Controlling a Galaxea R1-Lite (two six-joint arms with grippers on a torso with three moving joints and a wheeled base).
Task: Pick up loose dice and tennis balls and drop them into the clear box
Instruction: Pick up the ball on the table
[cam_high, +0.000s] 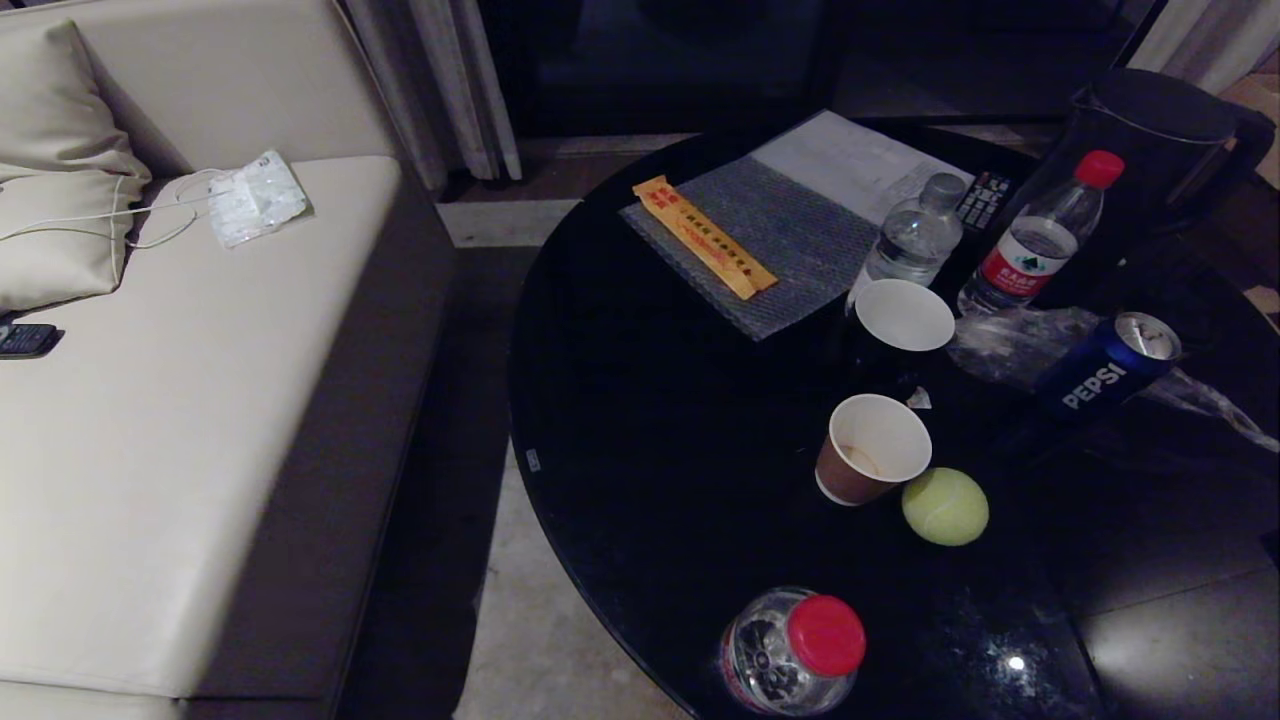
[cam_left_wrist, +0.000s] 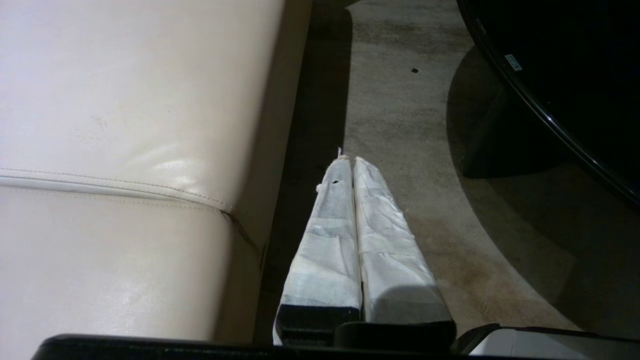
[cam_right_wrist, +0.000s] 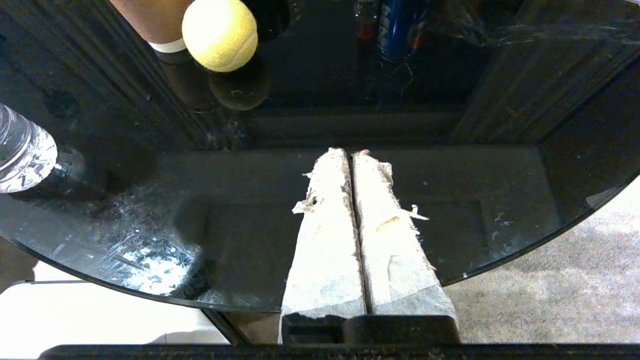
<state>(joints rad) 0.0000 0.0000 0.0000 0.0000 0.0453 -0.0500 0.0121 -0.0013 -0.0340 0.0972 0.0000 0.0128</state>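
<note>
I have one ball (cam_high: 945, 506) in sight on the black desk (cam_high: 660, 470), touching or just beside a brown cup (cam_high: 873, 449) that stands upright; no dice and no clear box show in any view, so I cannot say where they are. My right gripper (cam_right_wrist: 348, 151) hangs over the desk's near edge with its jaws pressed together on nothing; the ball (cam_right_wrist: 220, 33) lies well ahead of it, beside the cup's base (cam_right_wrist: 167, 46). My left gripper (cam_left_wrist: 348, 158) is parked low between the sofa (cam_left_wrist: 125, 150) and the desk, over the floor (cam_left_wrist: 400, 115), jaws also pressed together and empty.

As I judge it, the step in hand is the reach for that ball with the right arm. To do it well I would spread the jaws wide before closing in; come down from above, on the side away from the cup, so I don't tip it; centre on the ball, since it will roll on this slick top; mind the red-capped bottle (cam_high: 793, 651) near the front edge. I'd locate the box before lifting.
</note>
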